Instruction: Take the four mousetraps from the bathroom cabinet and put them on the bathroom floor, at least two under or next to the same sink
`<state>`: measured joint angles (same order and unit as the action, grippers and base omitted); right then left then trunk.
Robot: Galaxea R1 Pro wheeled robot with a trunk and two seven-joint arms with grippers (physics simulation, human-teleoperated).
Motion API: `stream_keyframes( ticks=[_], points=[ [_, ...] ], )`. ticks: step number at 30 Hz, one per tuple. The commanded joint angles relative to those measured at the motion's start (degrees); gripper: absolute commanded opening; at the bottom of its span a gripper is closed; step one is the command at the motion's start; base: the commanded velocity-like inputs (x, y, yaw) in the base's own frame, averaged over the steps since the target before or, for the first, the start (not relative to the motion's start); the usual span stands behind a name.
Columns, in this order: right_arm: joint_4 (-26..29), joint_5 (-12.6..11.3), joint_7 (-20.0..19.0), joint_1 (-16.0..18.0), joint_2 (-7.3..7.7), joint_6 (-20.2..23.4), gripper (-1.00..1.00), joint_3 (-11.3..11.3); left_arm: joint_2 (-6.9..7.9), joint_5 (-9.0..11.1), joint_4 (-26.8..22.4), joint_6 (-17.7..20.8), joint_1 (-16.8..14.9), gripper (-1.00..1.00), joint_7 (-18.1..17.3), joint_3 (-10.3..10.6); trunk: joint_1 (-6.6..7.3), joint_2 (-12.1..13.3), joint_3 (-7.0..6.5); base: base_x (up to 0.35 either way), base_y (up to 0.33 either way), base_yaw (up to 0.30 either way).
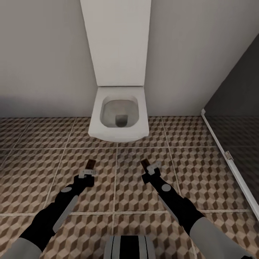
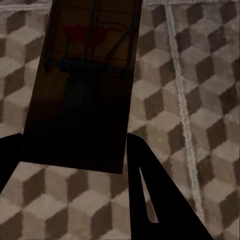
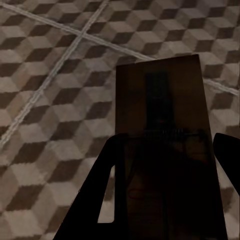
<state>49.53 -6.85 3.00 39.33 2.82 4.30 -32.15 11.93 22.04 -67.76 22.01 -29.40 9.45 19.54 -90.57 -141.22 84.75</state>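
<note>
A small brown wooden mousetrap (image 1: 90, 164) is pinched by the left gripper (image 1: 88, 172), another (image 1: 144, 165) by the right gripper (image 1: 152, 169), above cube-patterned floor tiles (image 1: 129, 194).

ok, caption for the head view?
Both hands hold mousetraps above the tiled floor, facing the toilet.

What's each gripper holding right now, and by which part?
Each holds a mousetrap: left gripper its mousetrap near one short end, right gripper its mousetrap around the middle.

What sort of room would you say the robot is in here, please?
A bathroom, most likely: a white wall-hung toilet sits against the wall, the floor is cube-patterned tile, and a dark glass panel, perhaps a shower screen, stands at the right.
</note>
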Motion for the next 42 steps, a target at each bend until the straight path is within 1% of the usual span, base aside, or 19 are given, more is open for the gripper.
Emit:
stream_keyframes(
  ticks=[1, 7, 12, 14, 16, 18, 19, 20, 22, 24, 31, 42],
  points=[
    [0.12, -0.63, 0.25, 0.04, 0.08, 0.27, -1.00, -0.28, 0.07, 0.36, -0.02, 0.21, -0.04, -1.00, 0.66, 0.23, -0.01, -0.02, 0.04, 0.173, 0.064, 0.000],
    [0.11, -0.59, 0.25, 0.04, 0.08, 0.27, -1.00, -0.32, 0.05, 0.35, 0.27, 0.15, -0.04, -1.00, 0.66, 0.31, -0.01, -0.02, 0.04, 0.203, 0.019, 0.000],
    [-0.05, -0.47, 0.25, 0.04, -0.11, 0.29, -1.00, -0.34, 0.07, 0.33, 0.81, 0.09, -0.04, -1.00, 0.61, 0.40, -0.01, -0.02, 0.04, 0.058, 0.002, 0.000],
    [-0.15, -0.53, 0.26, 0.04, -0.31, 0.33, -1.00, -0.31, -0.02, 0.36, 1.85, -0.37, -0.04, -1.00, 0.59, 0.55, -0.01, -0.02, 0.04, 0.013, 0.000, 0.000],
    [-0.23, -0.59, 0.24, 0.04, -0.38, 0.34, -1.00, -0.34, -0.19, 0.33, 2.81, -1.96, -0.04, -1.00, 0.58, 1.08, -0.01, -0.02, 0.04, 0.006, 0.000, 0.000],
    [-0.28, -0.66, 0.19, 0.04, -0.52, 0.35, -1.00, -0.35, -0.32, 0.35, 3.72, -5.47, -0.04, -1.00, 0.58, 2.81, -0.01, -0.02, 0.04, 0.003, 0.000, 0.000],
    [-0.29, -0.67, 0.19, 0.04, -0.56, 0.35, -1.00, -0.36, -0.34, 0.35, 3.87, -6.35, -0.04, -1.00, 0.58, 3.33, -0.01, -0.02, 0.04, 0.002, 0.000, 0.000],
    [-0.30, -0.68, 0.18, 0.04, -0.61, 0.35, -1.00, -0.36, -0.35, 0.36, 4.04, -7.74, -0.04, -1.00, 0.59, 4.31, -0.01, -0.02, 0.04, 0.001, 0.000, 0.000],
    [-0.31, -0.70, 0.12, 0.04, -0.67, 0.31, -1.00, -0.37, -0.39, 0.37, 4.14, -9.24, -0.04, -1.00, 0.63, 5.58, -0.01, -0.02, 0.04, 0.000, 0.000, 0.000],
    [-0.30, -0.70, 0.04, 0.04, -0.66, 0.07, -1.00, -0.37, -0.39, 0.37, 4.43, -9.83, -0.04, -1.00, 0.66, 6.11, -0.01, -0.02, 0.04, 0.000, 0.000, 0.000],
    [-0.23, -0.71, 0.06, 0.04, -0.46, -2.90, -1.00, -0.44, -0.34, 0.37, 5.46, -10.25, -0.04, -1.00, 0.68, 6.45, -0.01, -0.02, 0.04, 0.000, 0.000, 0.000],
    [-0.23, -0.78, 0.29, 0.04, -0.59, -3.25, -1.00, -0.44, -0.33, 0.37, 5.76, -10.23, -0.04, -1.00, 0.66, 6.47, -0.01, -0.02, 0.09, 0.000, 0.000, 0.000]
  ],
)
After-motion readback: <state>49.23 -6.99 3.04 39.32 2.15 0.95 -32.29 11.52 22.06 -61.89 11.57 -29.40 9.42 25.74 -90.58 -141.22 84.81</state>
